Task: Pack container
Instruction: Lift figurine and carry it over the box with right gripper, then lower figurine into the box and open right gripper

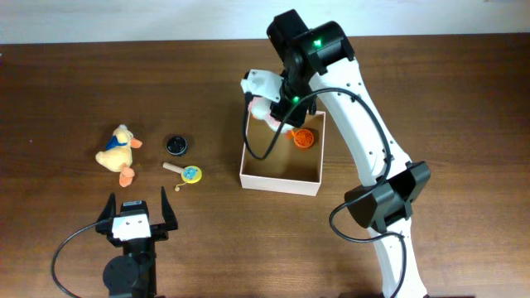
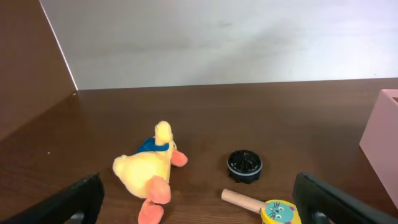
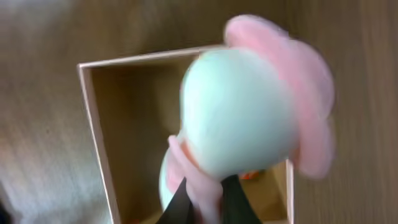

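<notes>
Over container rim, pink-white toy

Yellow duck with blue scarf, black disc, white-walled tan container, mint-and-pink toy

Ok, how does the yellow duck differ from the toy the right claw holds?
The duck is yellow with orange feet and a blue scarf; the carried toy is pale mint and pink. The duck lies on the table, left of the container; the carried toy hangs over the container, pinched in the right claw. Both look plush.
</notes>
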### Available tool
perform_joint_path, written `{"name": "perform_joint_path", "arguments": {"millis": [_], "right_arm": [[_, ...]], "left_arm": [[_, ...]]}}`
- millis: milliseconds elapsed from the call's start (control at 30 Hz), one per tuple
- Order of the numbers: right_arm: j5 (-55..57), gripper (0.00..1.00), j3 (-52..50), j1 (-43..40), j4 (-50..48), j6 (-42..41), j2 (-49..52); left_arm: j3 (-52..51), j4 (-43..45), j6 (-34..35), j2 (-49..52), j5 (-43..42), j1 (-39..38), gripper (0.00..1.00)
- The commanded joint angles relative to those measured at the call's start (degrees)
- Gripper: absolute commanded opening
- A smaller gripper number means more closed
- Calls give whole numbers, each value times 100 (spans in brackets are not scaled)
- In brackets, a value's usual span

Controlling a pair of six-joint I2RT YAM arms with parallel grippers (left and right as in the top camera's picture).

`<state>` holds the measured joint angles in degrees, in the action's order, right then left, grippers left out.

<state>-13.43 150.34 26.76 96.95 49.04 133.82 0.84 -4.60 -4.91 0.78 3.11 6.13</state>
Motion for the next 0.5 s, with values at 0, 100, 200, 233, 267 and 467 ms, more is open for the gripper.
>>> {"name": "perform_joint_path", "arguments": {"millis": [0,100,200,233,267,467], "right_arm": [[-439,4,-258,-63,39,608,-133],[-494,4,-743,-61,39,822,-133],[-549,4,-1211,-57,39,931,-133],[-551,4,-1357,-57,39,931,-133],[-551,4,-1528,-57,39,931,-133],[-667,4,-2197,-59,39,1032,-133]], "left_arm": [[-31,-2,-52,-48,-79,4,99],[-31,-2,-50,-48,-79,4,99],[-31,-2,-50,-48,-79,4,99],[-31,-2,-50,-48,-79,4,99],[-31,-2,-52,-48,-79,4,99],[-31,-2,-52,-48,-79,4,99]]}}
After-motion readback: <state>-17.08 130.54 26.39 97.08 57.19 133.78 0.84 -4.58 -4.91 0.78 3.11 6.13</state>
